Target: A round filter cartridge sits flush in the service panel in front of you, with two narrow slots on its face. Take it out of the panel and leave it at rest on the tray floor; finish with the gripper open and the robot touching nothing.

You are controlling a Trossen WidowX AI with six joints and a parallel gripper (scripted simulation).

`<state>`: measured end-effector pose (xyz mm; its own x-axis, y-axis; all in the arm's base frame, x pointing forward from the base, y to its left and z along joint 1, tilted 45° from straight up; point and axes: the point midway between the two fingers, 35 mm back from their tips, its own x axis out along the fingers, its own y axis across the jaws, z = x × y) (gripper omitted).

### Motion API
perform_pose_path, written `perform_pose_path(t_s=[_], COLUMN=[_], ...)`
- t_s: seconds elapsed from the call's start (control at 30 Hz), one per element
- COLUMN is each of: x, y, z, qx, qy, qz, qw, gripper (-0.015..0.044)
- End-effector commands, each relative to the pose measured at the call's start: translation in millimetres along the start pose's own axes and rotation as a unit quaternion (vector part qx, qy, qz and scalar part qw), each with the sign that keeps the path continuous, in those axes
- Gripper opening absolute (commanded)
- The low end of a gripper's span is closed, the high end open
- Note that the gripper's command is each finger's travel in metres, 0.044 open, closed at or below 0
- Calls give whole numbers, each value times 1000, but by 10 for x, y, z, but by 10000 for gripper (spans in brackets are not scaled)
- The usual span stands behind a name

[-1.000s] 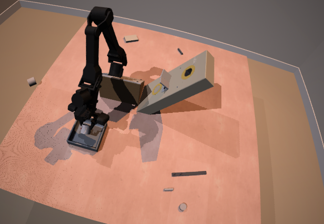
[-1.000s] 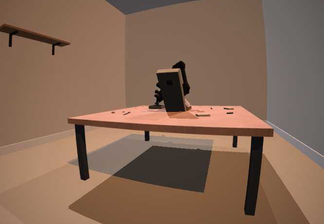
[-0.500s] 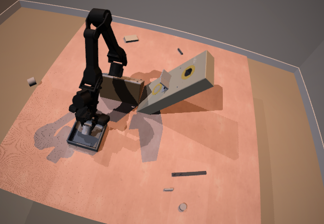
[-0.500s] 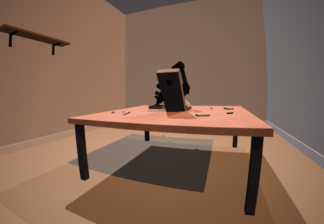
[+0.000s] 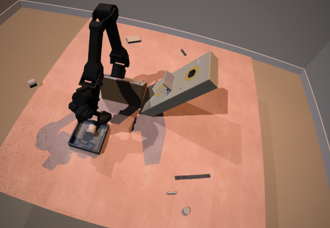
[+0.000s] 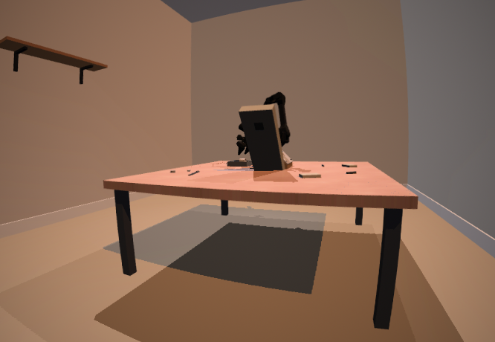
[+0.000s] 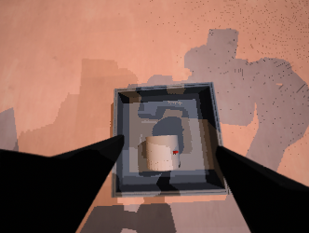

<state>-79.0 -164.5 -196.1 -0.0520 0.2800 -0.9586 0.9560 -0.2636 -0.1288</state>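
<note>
Jaws spread wide and released: in the top view the gripper (image 5: 93, 121) hangs over the tray (image 5: 102, 145), and the cartridge (image 5: 91, 129) lies on its side on the tray floor, well apart from the tilted panel (image 5: 202, 73) with its vacant dark hole. The exterior view shows the tray just left of the panel's dark back, with the gripper above it. In the wrist view, both fingers flank the cartridge without touching it. The placing step looks done; what remains, I judge, is a straight lift clear, without brushing the tray walls.
</note>
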Motion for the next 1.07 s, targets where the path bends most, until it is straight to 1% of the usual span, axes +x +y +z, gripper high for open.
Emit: perform_pose_path(t_s=[0.0,0.07,0.1,1.03], x=[-321,-321,-231,-231], y=[7,7,-3,-3], z=[205,205,209,209], qx=[2,2,1,1], qy=[-12,-12,-21,-21], qz=[1,1,-1,-1], qw=[1000,1000,1000,1000], gripper=[440,440,440,440])
